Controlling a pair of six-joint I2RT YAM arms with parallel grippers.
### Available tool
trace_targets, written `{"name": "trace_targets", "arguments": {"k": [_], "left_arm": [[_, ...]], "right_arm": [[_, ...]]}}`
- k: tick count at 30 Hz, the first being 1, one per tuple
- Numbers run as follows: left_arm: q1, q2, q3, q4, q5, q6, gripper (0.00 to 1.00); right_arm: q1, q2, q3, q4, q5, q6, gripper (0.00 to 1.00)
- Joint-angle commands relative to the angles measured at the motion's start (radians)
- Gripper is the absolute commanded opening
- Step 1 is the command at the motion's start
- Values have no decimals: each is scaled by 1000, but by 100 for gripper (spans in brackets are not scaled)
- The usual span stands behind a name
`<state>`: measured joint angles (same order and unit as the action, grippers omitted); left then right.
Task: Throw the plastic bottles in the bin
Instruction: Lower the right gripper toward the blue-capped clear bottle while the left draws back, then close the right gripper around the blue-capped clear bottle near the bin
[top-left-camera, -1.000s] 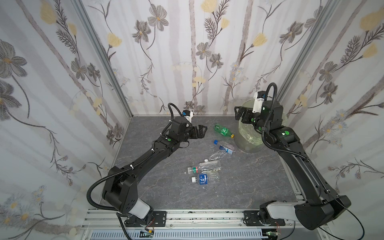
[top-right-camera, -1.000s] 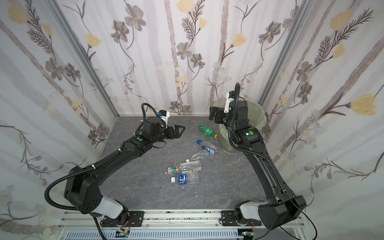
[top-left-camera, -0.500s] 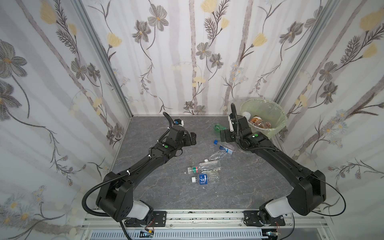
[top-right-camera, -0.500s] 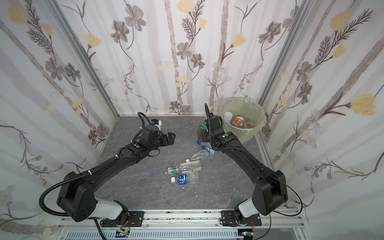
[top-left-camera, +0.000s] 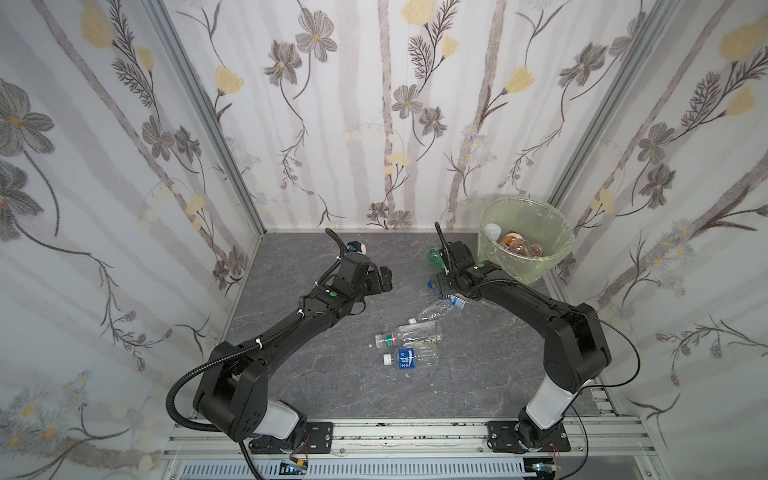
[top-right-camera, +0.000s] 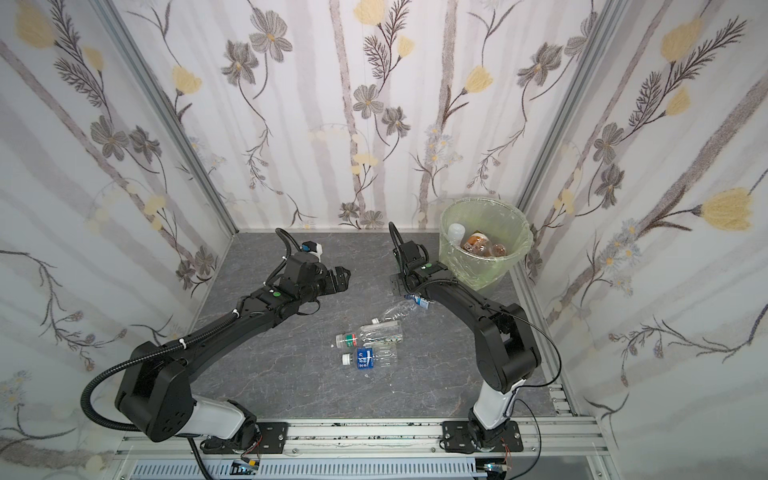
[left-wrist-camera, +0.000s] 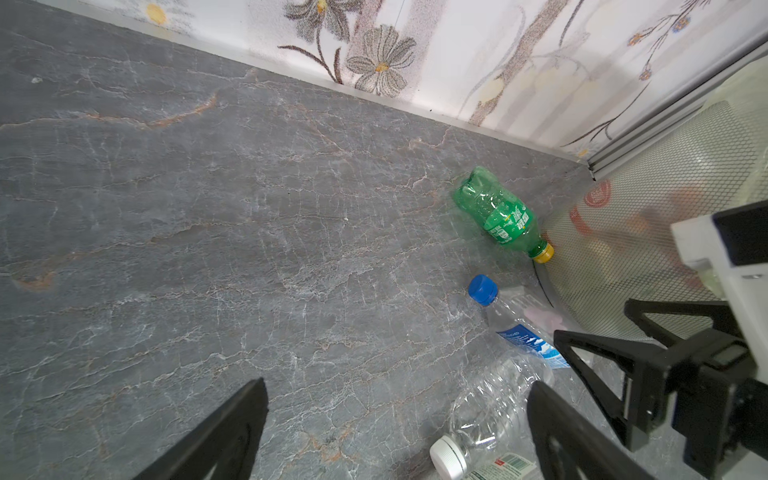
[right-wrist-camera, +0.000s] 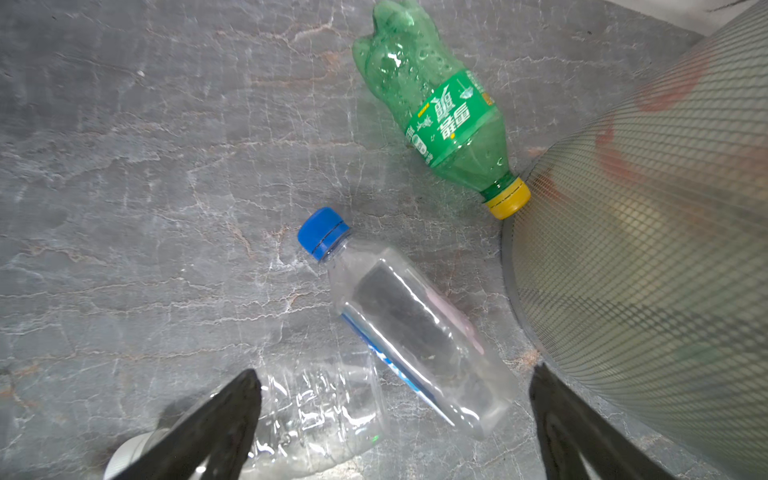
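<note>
Jaws apart and empty, our left tool and right tool could collide over the blue-capped bottle

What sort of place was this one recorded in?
Probably a staged robot test booth, not a real room: floral wallpaper panels framed by aluminium posts, the left arm and right arm bolted to a slotted rail, and a lined bin on a marbled grey floor.
</note>
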<state>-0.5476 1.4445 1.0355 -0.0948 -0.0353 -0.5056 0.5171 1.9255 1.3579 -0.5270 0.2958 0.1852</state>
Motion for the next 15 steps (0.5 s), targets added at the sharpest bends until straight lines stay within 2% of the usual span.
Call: {"name": "trace_targets", "arguments": {"k": [1, 15], "left_arm": [[4, -4, -2, 5, 0, -6, 100], [11, 20, -8, 5, 25, 2, 100]], "right_arm": [[3, 49, 33, -12, 34, -19, 99], [2, 235, 161, -69, 85, -65, 91]]}}
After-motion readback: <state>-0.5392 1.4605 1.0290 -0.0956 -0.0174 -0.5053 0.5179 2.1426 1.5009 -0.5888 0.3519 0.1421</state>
